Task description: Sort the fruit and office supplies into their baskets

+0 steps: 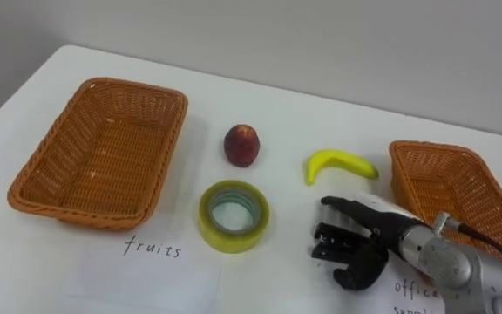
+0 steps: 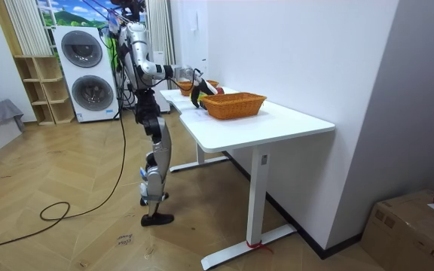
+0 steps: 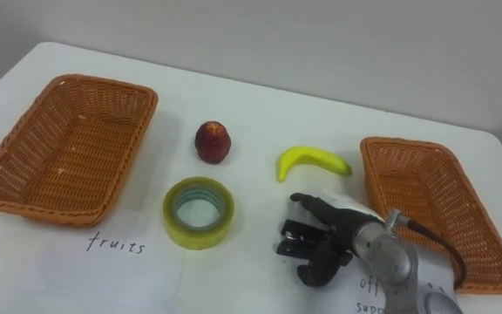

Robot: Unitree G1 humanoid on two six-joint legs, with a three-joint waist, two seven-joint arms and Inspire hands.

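Note:
Two woven baskets stand on the white table, both empty. The left basket [image 1: 133, 85] has a "fruits" label in front of it; the right basket [image 1: 425, 146] has an office label. Between them lie a red apple [image 1: 242, 144], a yellow banana [image 1: 340, 163] and a yellow roll of tape [image 1: 234, 235]. My right hand [image 1: 369, 235] hovers low over the table, right of the tape and just below the banana. Its fingers point left, relaxed and open, with nothing in them. In the room view I stand at the table's long side with that hand [image 2: 196, 93] stretched over it.
Handwritten paper labels lie at the front edge: one under the left basket [image 1: 153, 249], one by the right basket [image 1: 412, 290]. A wall runs along the table's far side [image 2: 277, 120]. Washing machines [image 2: 89, 75] stand behind me.

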